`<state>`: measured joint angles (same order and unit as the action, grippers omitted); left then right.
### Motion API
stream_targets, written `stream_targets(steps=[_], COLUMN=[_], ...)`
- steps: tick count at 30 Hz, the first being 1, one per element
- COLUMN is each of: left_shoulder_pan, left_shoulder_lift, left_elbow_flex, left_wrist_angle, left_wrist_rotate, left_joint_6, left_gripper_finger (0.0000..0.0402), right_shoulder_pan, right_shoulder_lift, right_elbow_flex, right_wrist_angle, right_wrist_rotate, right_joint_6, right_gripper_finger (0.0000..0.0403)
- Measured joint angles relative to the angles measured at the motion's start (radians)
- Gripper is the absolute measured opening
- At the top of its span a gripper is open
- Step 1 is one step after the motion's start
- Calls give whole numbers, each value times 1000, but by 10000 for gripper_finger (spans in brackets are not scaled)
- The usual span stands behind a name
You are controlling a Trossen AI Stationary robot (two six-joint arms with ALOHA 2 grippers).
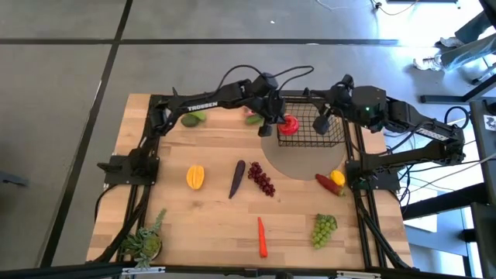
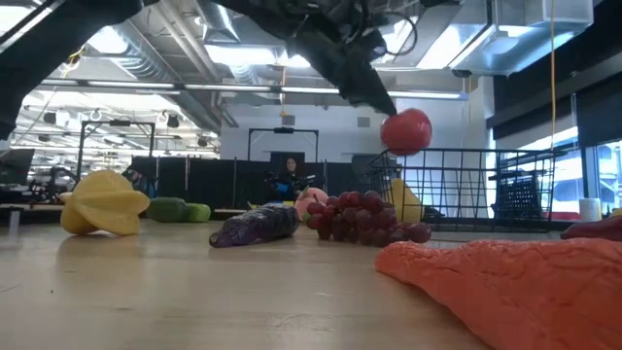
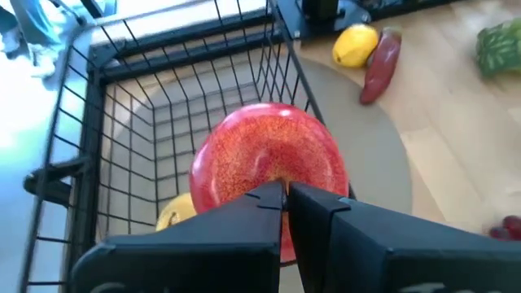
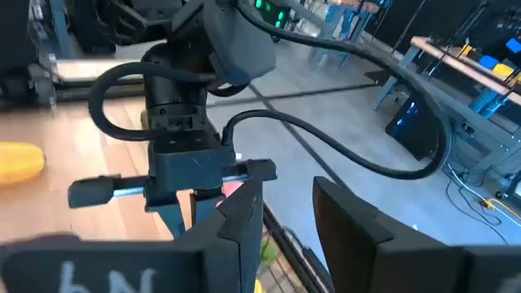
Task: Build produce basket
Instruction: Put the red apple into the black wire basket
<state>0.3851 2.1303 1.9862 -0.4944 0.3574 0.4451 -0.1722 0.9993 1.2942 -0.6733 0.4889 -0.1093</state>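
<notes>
The left gripper [image 1: 288,126] is hanging over the basket [image 1: 329,138], fingers pinching a red fruit [image 3: 269,175] above its rim. The right gripper [image 1: 322,122], fingers half apart, is hanging empty high above the wooden worktop [image 1: 209,225].

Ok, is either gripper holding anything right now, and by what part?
The left gripper is shut on the red fruit, pinching its near edge over the basket. The right gripper holds nothing.
</notes>
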Motion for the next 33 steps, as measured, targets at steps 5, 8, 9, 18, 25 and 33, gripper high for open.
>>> stream_targets(steps=[5, 8, 9, 18, 25, 33], left_shoulder_pan=[0, -2, -2, -3, -2, -7], left_shoulder_lift=[30, 42, 42, 87, 119, 122], left_elbow_flex=[0, 0, 0, 0, 0, 0], left_wrist_angle=[19, 43, 46, 73, 80, 82], left_wrist_rotate=[-19, -60, -61, -59, -60, -113], left_joint_6=[3, 2, 3, -32, -45, -43], left_gripper_finger=[0, 0, 0, 0, 0, 0], right_shoulder_pan=[0, 0, 0, 0, 0, 0], right_shoulder_lift=[0, 0, 0, 0, 0, 0], right_elbow_flex=[0, 0, 0, 0, 0, 0], right_wrist_angle=[-14, -14, -14, -14, -14, -14], right_wrist_rotate=[0, -1, -1, -3, -3, -3], right_joint_6=[4, 1, 1, -3, -3, -3], right_gripper_finger=[112, 112, 112, 112, 112, 112])
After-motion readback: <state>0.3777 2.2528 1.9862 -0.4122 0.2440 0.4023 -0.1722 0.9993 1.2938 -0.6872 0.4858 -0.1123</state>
